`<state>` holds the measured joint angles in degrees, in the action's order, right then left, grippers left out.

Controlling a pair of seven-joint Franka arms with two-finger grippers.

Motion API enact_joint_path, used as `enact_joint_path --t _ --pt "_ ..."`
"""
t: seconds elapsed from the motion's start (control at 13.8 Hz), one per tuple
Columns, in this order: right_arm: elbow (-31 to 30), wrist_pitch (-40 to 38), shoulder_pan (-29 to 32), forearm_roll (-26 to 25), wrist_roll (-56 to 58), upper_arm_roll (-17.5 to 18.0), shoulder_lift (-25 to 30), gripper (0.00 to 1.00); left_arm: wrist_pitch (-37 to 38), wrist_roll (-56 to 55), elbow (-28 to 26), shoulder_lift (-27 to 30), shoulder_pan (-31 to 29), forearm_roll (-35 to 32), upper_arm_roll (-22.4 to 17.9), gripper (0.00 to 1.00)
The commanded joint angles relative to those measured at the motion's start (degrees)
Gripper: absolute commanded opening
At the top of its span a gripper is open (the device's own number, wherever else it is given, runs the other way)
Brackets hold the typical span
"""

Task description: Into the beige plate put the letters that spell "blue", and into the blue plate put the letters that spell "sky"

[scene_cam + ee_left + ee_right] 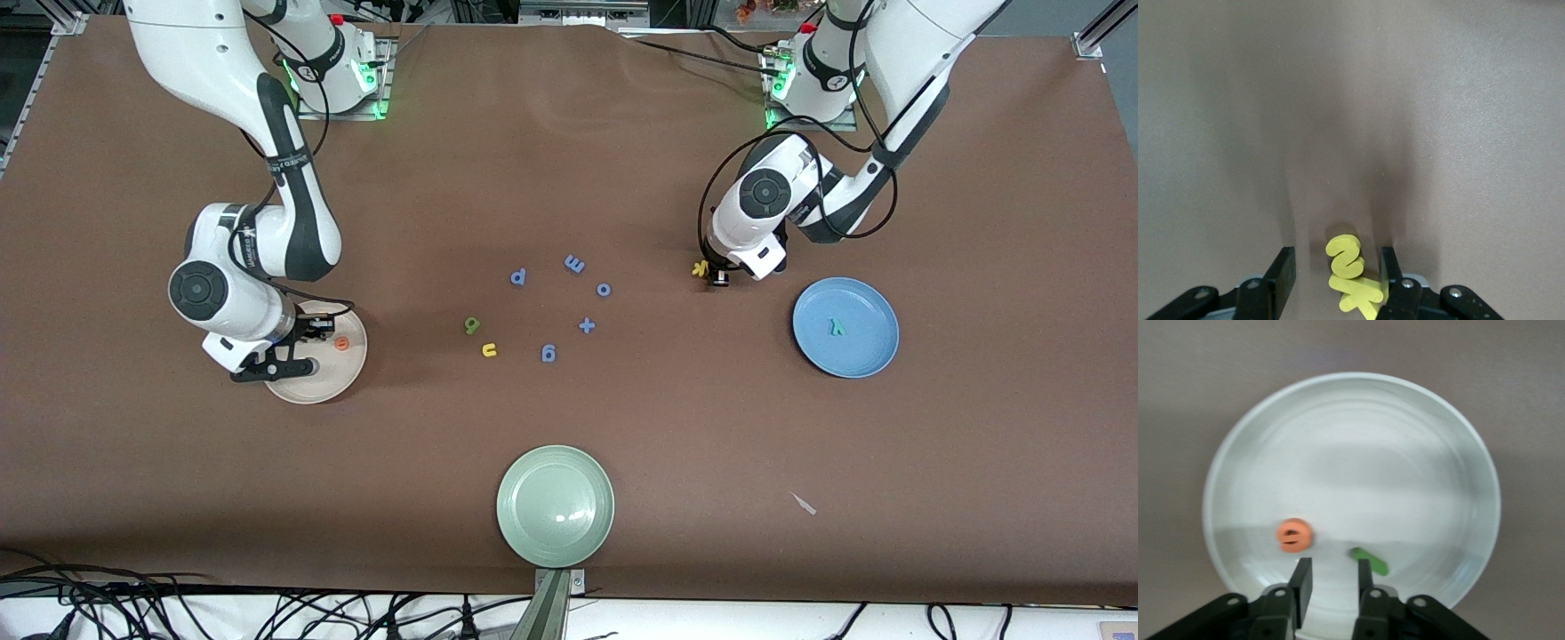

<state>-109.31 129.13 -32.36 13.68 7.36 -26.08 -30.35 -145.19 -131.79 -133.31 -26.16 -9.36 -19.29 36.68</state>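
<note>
We are seeing the orange e [1295, 535] and the thin green l bar [1370, 561] lying in the beige plate [1351, 420] toward the right arm's end of the table. The right gripper [1330, 577] is hanging just above that plate, its fingers parted a little with nothing between them, the l bar lying just beside one fingertip. The green b [472, 325] and the yellow u [488, 349] are lying on the brown table [569, 462] near its middle, close to five blue letters [574, 264].

We are finding the teal-green y [837, 327] lying in the blue plate [876, 360] toward the left arm's end. The yellow s [1344, 256] and yellow k [1360, 295] are lying on the table, touching each other, near that plate. The left gripper [1337, 267] is down around them with its fingers apart, one finger [1390, 270] just beside the letters and the other clear of them.

A pale green plate [555, 505] is sitting nearest the front camera.
</note>
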Motion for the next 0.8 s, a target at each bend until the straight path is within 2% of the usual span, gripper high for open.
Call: enact_joint_path --t 0.0,0.14,0.22,0.29,0.36,0.58,0.72 --pt "2.33 -4.49 -1.64 1.61 -6.88 2.07 1.7 0.42 -0.01 -0.75 0.25 -0.12 -0.13 0.04 -0.03 0.54" --pt "2.87 -3.54 -3.13 2.92 -17.33 5.58 1.35 0.46 0.34 -0.75 0.25 0.06 0.05 0.04 -0.03 0.36" --pt "3.31 -2.31 -4.01 3.71 -22.16 7.42 1.09 0.46 0.34 -0.66 0.25 0.06 0.05 -0.05 -0.03 0.21" --pt "3.4 -0.82 -5.24 3.72 -27.08 8.4 0.47 0.46 0.34 -0.57 0.25 0.06 0.05 -0.05 -0.03 0.1" --pt "3.4 1.02 -7.08 3.81 -31.14 8.84 -0.31 0.47 0.34 -0.57 0.25 -0.03 0.05 -0.05 -0.12 0.02" --pt "3.23 6.21 -11.83 3.98 -42.31 8.94 -2.86 0.53 0.52 -0.57 0.33 0.32 -0.3 -0.05 -0.03 0.0" --pt "3.23 9.29 -13.6 4.16 -45.67 8.94 -4.45 0.58 1.04 -0.31 0.6 1.55 -0.92 0.04 -0.03 0.0"
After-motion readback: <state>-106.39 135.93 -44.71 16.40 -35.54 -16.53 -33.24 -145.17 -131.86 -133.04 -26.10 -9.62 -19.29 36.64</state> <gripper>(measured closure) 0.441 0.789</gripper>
